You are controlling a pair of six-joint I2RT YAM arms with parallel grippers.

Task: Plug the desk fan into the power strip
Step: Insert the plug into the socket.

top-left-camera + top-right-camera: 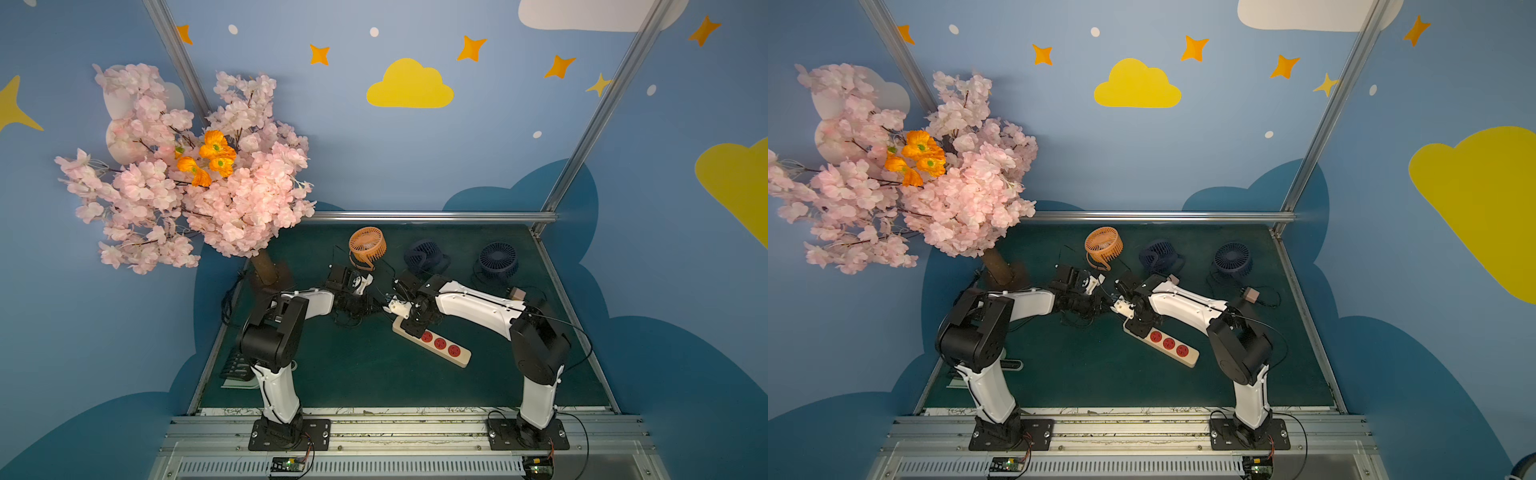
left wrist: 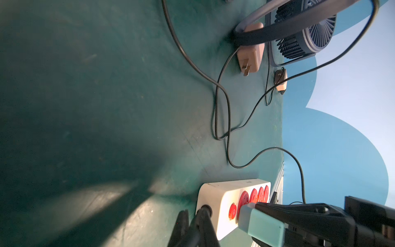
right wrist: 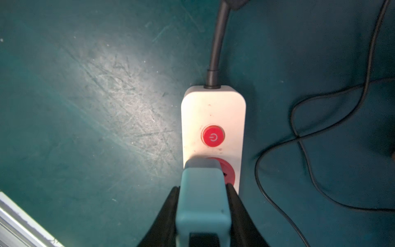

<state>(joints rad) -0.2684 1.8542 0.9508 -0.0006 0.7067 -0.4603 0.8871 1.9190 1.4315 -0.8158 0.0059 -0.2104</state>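
Observation:
The cream power strip (image 1: pixel 440 345) lies slantwise on the green mat, with red sockets and a red button (image 3: pixel 213 136). My right gripper (image 3: pixel 203 188) is shut on a light blue plug (image 3: pixel 203 205), whose front end sits at the socket beside the button (image 2: pixel 243 200). My left gripper (image 2: pixel 193 213) is shut on the strip's black cord (image 3: pixel 215 53) just behind the strip's end. An orange desk fan (image 1: pixel 367 245) and two dark blue fans (image 1: pixel 424 255) (image 1: pixel 498 257) stand at the back. Which fan the blue plug belongs to cannot be seen.
A pink blossom tree (image 1: pixel 187 174) rises at the back left on a brown trunk (image 1: pixel 266 266). Two pinkish plug adapters (image 2: pixel 251 57) (image 2: pixel 281 80) and loose thin black cables (image 2: pixel 222 107) lie near the blue fans. A metal rail (image 1: pixel 374 428) runs along the front.

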